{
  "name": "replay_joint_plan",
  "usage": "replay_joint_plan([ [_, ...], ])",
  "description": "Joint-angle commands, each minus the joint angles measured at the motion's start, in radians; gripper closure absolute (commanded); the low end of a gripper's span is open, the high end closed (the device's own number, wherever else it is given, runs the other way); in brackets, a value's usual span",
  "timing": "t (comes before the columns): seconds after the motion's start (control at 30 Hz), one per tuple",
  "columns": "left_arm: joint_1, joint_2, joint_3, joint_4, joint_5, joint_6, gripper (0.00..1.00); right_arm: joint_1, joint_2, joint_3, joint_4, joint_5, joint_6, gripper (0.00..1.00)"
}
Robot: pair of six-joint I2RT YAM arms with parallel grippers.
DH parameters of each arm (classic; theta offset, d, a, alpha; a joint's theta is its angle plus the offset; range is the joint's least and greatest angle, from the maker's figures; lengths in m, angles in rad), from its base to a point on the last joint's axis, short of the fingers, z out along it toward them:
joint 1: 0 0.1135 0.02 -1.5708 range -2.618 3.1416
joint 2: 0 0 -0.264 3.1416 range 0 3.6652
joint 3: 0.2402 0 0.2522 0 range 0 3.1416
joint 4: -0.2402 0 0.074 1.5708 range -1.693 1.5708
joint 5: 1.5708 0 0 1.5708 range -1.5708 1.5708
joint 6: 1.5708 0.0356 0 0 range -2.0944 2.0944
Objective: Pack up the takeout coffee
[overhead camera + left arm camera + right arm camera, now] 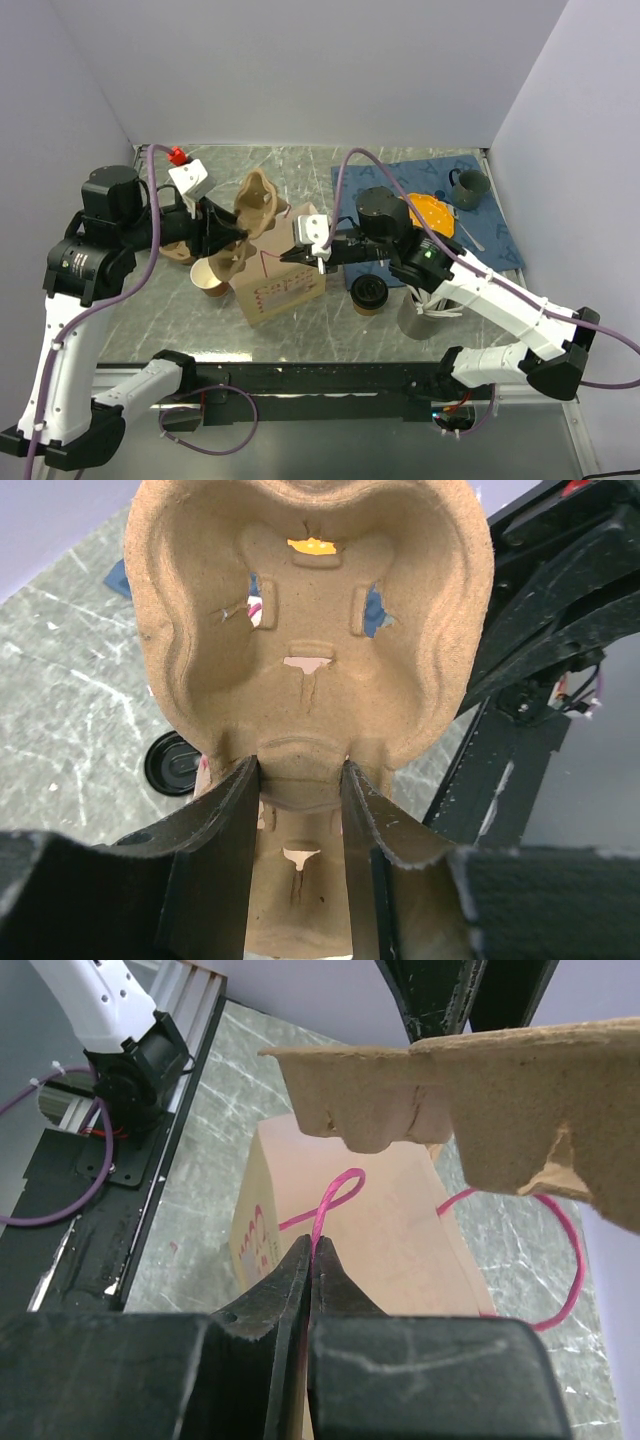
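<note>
Coffee (368, 292) is sitting upright on the counter (150, 320) just right of the bag (285, 290), nearer the right gripper (299, 257), which is pinching the pink handle (318, 1228); left gripper (296, 780) is clamping the carrier (310, 610).

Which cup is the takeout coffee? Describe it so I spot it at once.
Start at the paper bag in the middle of the table. Just right of it stands the takeout coffee, a short kraft cup. It alone wears a black lid; the brown cup left of the bag is open.
</note>
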Motion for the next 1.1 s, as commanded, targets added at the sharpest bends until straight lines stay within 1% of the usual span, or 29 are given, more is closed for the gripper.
replay_joint_plan([
  [0.0,-0.038,0.016,0.04,0.041,-0.013,-0.035,0.73,0.008,-0.041,-0.018,0.06,0.0,0.001,1.0],
  [0.07,-0.055,0.019,0.029,0.069,-0.046,-0.045,0.72,0.008,-0.045,-0.026,0.061,-0.005,0.001,1.0],
  [0.23,-0.092,0.025,0.0,0.101,-0.069,-0.058,0.73,0.01,-0.064,-0.046,0.049,-0.031,-0.023,1.0],
  [0.57,-0.172,0.031,-0.05,0.099,-0.161,-0.05,0.74,0.01,-0.14,-0.156,0.126,-0.118,-0.065,1.0],
  [0.77,-0.209,0.045,-0.058,0.104,-0.199,-0.033,0.75,0.01,-0.145,-0.168,0.111,-0.157,-0.096,1.0],
  [1.07,-0.241,0.061,-0.066,0.1,-0.225,-0.004,0.75,0.01,-0.162,-0.199,0.157,-0.143,-0.09,1.0],
])
